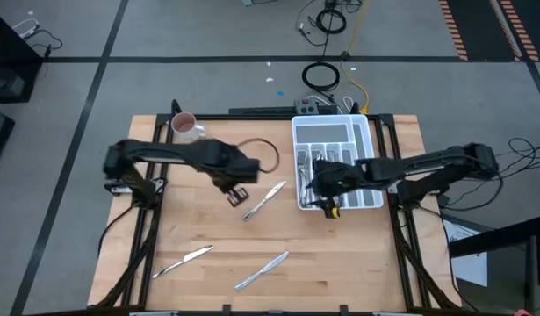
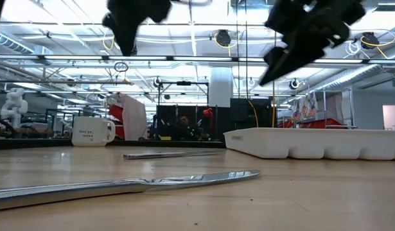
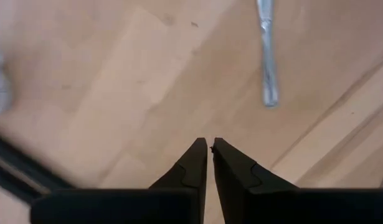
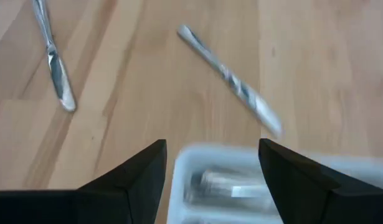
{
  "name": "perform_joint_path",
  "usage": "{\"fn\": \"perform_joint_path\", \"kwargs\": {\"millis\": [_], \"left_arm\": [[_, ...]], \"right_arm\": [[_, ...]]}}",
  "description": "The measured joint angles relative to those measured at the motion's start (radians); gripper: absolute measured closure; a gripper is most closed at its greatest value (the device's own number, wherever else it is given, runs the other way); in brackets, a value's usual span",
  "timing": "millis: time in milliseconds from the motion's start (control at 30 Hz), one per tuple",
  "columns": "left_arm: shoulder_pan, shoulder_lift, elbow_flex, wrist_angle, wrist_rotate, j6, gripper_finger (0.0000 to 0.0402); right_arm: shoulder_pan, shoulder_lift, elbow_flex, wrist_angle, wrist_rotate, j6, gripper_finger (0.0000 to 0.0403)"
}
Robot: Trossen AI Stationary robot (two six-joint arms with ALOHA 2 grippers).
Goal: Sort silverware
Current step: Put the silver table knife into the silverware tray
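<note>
1. A robotics lab in an open industrial hall: exposed ceiling trusses and rows of strip lights run above the room behind the bench.
2. A wooden surface stands on a grey floor marked with black tape lines.
3. Coiled cables and a power strip lie on the floor beside it.
4. A white humanoid robot figure stands in the background among distant workstations.
</note>
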Motion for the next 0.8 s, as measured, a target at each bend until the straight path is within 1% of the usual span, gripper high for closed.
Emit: {"fn": "perform_joint_path", "kwargs": {"millis": [100,233,333,567,700,800], "left_arm": [[-0.004,-0.095,0.0,-0.033,-0.049,-0.024,0.036],[-0.005,-0.209,0.0,-0.063,-0.092,-0.051,0.0358],[-0.005,-0.287,0.0,-0.065,-0.094,-0.051,0.0357],[-0.005,-0.452,0.0,-0.065,-0.094,-0.027,0.0357],[-0.005,-0.525,0.0,-0.066,-0.099,-0.027,0.0357],[-0.005,-0.565,0.001,-0.066,-0.128,-0.026,0.0357]], "right_arm": [[0.012,0.108,0.109,0.004,0.001,-0.086,0.0154],[0.015,0.285,0.282,-0.019,0.0,-0.187,0.0155],[0.015,0.431,0.429,-0.09,0.0,-0.25,0.0157],[0.016,0.731,0.748,-0.331,0.0,-0.408,0.0158],[0.017,0.862,0.881,-0.421,0.005,-0.466,0.0158],[0.017,0.939,0.956,-0.458,0.012,-0.505,0.0158]]}}
